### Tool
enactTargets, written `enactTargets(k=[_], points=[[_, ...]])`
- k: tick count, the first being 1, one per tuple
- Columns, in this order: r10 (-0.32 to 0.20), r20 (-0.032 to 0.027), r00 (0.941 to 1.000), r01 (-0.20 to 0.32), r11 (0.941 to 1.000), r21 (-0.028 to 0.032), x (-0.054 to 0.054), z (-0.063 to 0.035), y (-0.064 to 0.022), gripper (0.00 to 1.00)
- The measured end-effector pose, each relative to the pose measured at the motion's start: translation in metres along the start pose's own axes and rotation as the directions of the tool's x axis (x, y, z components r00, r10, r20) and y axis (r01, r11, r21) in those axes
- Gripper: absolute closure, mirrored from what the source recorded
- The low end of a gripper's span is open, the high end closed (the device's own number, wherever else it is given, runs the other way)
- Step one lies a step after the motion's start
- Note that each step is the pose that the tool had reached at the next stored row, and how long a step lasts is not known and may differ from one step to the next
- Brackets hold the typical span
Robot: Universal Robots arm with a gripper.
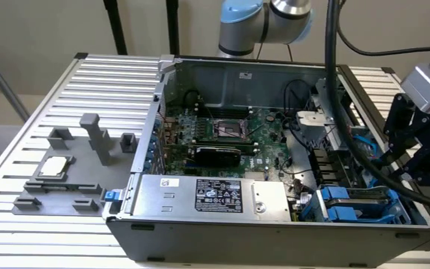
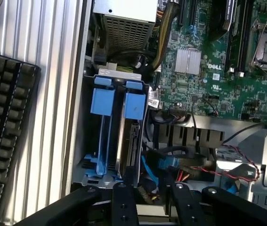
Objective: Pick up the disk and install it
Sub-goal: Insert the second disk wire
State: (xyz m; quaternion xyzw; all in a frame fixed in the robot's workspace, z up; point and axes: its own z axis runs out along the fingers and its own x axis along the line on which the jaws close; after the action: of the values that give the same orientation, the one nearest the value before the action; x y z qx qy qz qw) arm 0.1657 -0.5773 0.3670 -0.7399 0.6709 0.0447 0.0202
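Observation:
The disk (image 2: 129, 141) stands on edge in its bright blue carrier inside the drive bay (image 2: 119, 74) at the corner of the open computer case. Its silver-grey side shows below the blue tab. A second blue carrier (image 2: 102, 117) sits in the slot beside it. In the exterior view the disk's carrier (image 1: 336, 193) lies in the bay at the case's front right. My gripper (image 2: 152, 205) hovers just off the bay's end, open, with only cables seen between its black fingers (image 2: 124, 202). In the exterior view my gripper (image 1: 413, 165) hangs over the case's right wall.
The case holds a green motherboard (image 1: 223, 134) and a big silver box with a black label (image 1: 208, 196). Thick black cables (image 1: 349, 112) drape over the case's right side. A grey fixture (image 1: 65, 168) carrying a square silver chip (image 1: 54, 167) is on the slatted table. A black keyboard (image 2: 6, 141) lies beside the case.

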Motion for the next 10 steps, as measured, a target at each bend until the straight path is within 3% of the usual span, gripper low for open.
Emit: enactTargets(k=[8,9,10], points=[[-0.017,-0.0026,0.9999,0.017,0.9999,-0.0018,-0.009,0.0136,0.0032,1.00],[-0.018,-0.0036,0.9998,0.018,0.9998,-0.0021,-0.011,0.0146,0.0038,0.00],[-0.019,-0.0042,0.9998,0.019,0.9998,-0.0022,-0.013,0.0152,0.0046,0.00]])
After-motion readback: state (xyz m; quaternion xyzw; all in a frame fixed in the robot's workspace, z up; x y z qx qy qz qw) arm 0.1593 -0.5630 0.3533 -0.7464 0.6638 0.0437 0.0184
